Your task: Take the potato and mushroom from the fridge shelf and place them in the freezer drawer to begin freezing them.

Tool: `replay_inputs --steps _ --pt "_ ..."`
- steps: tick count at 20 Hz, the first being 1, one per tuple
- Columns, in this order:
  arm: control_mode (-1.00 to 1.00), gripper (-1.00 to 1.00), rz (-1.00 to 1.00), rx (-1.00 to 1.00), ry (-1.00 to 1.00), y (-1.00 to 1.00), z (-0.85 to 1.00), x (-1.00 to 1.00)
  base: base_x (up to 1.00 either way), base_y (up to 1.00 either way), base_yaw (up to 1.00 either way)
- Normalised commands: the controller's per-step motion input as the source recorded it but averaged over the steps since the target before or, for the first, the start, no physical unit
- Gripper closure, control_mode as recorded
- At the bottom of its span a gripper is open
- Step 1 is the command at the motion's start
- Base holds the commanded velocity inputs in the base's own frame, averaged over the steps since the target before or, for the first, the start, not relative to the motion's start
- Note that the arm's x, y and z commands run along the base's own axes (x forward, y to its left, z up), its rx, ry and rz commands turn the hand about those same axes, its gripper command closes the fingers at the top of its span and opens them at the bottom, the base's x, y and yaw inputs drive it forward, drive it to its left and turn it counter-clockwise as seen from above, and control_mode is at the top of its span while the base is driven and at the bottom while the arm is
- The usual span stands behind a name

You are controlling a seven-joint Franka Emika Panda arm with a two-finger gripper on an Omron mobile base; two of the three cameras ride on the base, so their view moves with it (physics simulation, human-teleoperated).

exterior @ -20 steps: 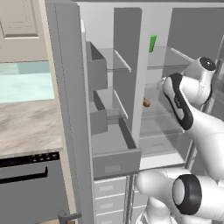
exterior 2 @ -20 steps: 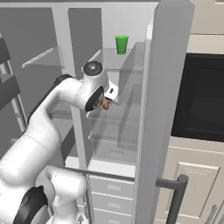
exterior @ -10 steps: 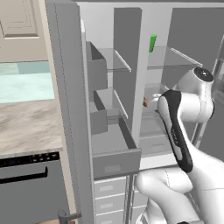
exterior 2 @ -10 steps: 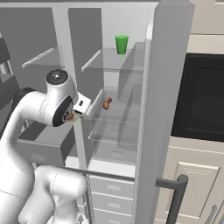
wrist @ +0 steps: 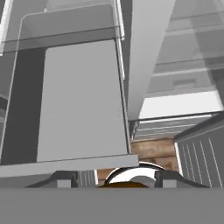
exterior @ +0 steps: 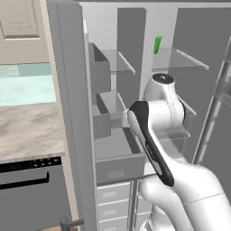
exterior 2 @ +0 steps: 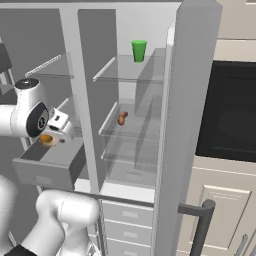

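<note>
While clamped on the potato [exterior 2: 46, 139], claw [exterior 2: 51, 136] above the open freezer drawer [exterior 2: 47, 167], potato's long axis unclear.

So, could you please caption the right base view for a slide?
Gripper carries the potato over the open freezer drawer; mushroom waits on the fridge shelf.

One potato [exterior 2: 46, 139], one mushroom [exterior 2: 122, 118] (plus one green cup [exterior 2: 139, 51]).
</note>
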Motion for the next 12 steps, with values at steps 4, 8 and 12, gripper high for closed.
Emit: replay_inputs --steps 4,8,12 --pt "-1.0 1.0 0.18 0.0 0.18 0.15 -0.42 0.29 0.0 0.0 0.0" --pt "-1.0 1.0 0.23 0.0 0.11 0.0 -0.52 0.32 0.0 0.0 0.0" --pt "-1.0 1.0 0.19 0.0 0.09 0.05 -0.51 0.35 0.0 0.0 0.0"
